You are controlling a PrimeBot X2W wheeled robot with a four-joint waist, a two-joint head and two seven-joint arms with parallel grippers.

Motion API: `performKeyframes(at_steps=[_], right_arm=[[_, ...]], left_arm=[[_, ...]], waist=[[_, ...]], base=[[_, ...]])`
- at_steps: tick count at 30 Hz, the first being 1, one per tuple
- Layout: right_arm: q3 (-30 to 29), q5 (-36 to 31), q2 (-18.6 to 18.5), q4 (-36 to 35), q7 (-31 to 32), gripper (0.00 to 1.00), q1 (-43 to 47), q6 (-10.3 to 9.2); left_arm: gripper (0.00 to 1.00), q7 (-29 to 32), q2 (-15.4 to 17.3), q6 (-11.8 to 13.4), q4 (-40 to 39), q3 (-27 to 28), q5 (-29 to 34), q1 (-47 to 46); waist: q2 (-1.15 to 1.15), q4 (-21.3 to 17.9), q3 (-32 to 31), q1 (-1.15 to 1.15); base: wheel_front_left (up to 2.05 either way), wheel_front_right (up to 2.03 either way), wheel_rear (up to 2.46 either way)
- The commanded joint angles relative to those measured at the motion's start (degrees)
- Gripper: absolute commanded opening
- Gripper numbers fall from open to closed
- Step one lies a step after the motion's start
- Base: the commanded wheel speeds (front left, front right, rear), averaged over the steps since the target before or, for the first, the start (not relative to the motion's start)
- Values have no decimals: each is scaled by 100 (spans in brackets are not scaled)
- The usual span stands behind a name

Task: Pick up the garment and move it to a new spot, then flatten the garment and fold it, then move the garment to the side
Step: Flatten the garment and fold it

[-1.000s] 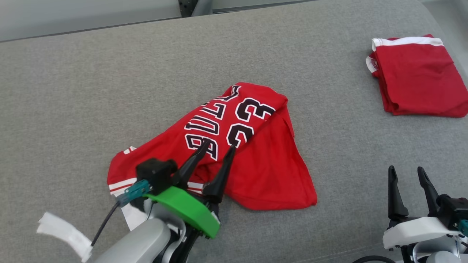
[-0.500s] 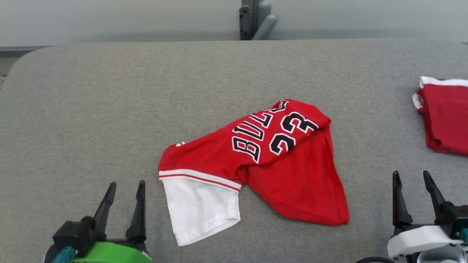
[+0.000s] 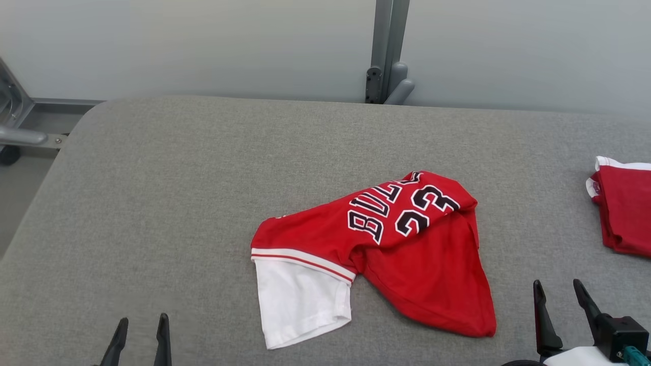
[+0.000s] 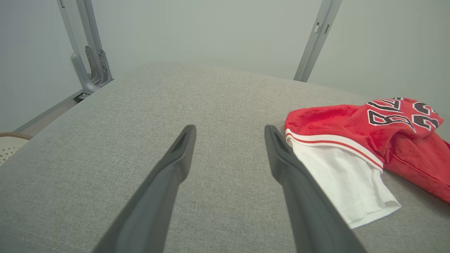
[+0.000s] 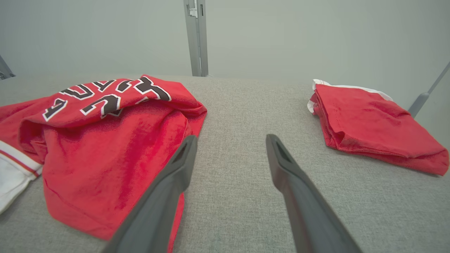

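left gripper [image 3: 143,319]: at the lower left of my head view, two dark fingertips rising from the bottom edge. In its wrist view [image 4: 229,128] I see the fingers spread apart above the table cover, just left of the garment's white edge.
table [image 3: 178,203]: grey fabric-covered top with a rounded far-left corner, running across my whole head view.
garment [image 3: 422,274]: red jersey lying crumpled on the table a little right of centre, between my two grippers and touching neither.
white panel [image 3: 300,300]: the garment's near-left part, flat on the table below a red-and-white striped band.
lettering [image 3: 396,213]: black, white-edged "BULLS" and "23" on the raised upper fold.
post [image 3: 384,51]: grey metal upright behind the table's far edge.
right gripper [image 3: 557,282]: at the lower right, fingers parted. In its wrist view [image 5: 231,137] its left finger overlaps the garment's red hem.
folded red garment [image 3: 625,213]: at the far right edge, well apart from the jersey.
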Motion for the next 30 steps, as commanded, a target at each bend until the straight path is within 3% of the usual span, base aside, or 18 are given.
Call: performKeyframes(at_steps=[1,5,10,30], right_arm=[[4,-5,-17,44,-7,100,91,-7],[5,0,-17,123,-7,100,164,-7],[18,43,-17,150,-7,100,144,-7],[104,224,-16,143,-7,100,-10,-7]], left_arm=[[100,2,-54,-95,57,60,91,108],[100,1,-218,-346,146,260,373,162],[100,1,-361,-434,131,372,548,76],[100,1,-232,-448,177,180,453,-45]], waist=[[1,-59,-70,0],[1,-134,-117,0],[1,-213,-120,0],[1,-341,3,0]], base=[[0,0,0],[0,0,0],[0,0,0],[0,0,0]])
